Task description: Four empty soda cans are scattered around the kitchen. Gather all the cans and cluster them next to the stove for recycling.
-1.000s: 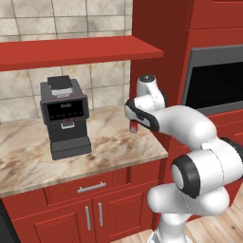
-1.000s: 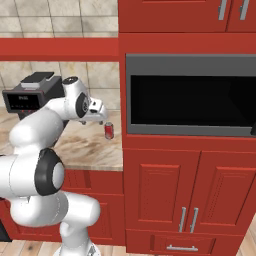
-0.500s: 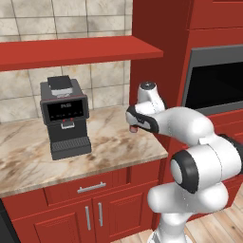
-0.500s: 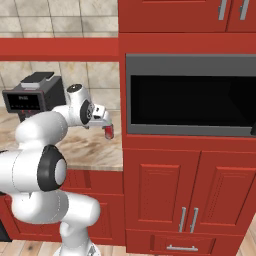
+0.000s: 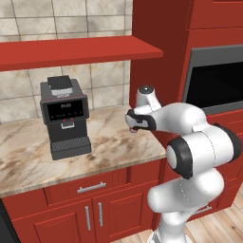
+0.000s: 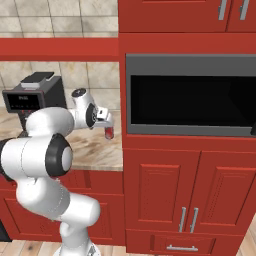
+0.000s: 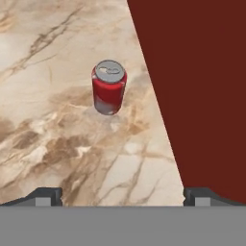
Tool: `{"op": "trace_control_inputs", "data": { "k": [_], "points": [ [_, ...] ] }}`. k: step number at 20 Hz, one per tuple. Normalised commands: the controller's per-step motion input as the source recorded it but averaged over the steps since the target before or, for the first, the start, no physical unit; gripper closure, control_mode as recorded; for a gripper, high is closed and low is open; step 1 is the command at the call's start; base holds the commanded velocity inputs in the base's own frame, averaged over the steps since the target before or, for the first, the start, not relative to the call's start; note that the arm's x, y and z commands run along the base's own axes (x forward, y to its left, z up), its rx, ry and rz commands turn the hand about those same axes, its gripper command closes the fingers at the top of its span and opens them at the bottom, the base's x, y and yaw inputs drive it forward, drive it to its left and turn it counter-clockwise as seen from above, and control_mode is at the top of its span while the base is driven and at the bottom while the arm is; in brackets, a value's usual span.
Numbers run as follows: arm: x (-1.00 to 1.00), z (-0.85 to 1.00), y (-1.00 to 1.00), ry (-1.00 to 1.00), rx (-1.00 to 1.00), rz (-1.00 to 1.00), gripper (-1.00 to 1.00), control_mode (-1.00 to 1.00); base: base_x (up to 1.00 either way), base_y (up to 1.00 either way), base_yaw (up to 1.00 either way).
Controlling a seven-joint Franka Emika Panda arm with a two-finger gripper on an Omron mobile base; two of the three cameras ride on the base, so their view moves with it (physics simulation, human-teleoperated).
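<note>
Currently the bright red soda can (image 7: 109,92) is standing upright on the beige marble counter (image 7: 53,120), close beside the tall red cabinet side panel (image 7: 197,91), near the counter's right end. Seen from the right base camera, the can (image 6: 109,132) is sitting just below and behind the gripper (image 6: 104,118), which is hovering over it without touching. Fingers are sitting wide apart, tips (image 7: 44,196) just showing at the two lower corners of the hand view, holding nothing. From the left base camera the gripper (image 5: 133,124) is hanging above the counter edge, well to the right of the black coffee machine (image 5: 64,116), which is resting against the tiled wall under the red shelf (image 5: 76,50). Built-in oven (image 6: 190,95) is sitting in the cabinet column to the right of the can
</note>
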Motion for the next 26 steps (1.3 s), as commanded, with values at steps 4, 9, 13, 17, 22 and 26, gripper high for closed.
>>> {"op": "trace_control_inputs", "data": {
  "k": [4,9,13,17,22,26],
  "points": [
    [0.42,-0.05,0.0,-0.01,0.0,-0.03,-1.0,-1.0,0.0,0.0,0.0],
    [0.43,-0.05,0.0,0.0,0.02,-0.04,-1.0,-1.0,0.0,0.0,0.0],
    [0.3,-0.19,0.0,0.0,0.01,-0.02,-1.0,-1.0,0.0,0.0,0.0],
    [0.24,-0.19,0.0,0.0,0.0,-0.02,-1.0,-1.0,0.0,0.0,0.0],
    [0.19,-0.22,0.0,0.0,0.0,-0.02,-1.0,-1.0,0.0,0.0,0.0],
    [0.2,-0.15,0.0,-0.01,0.0,-0.01,-1.0,-1.0,0.0,0.0,0.0]
  ]
}}
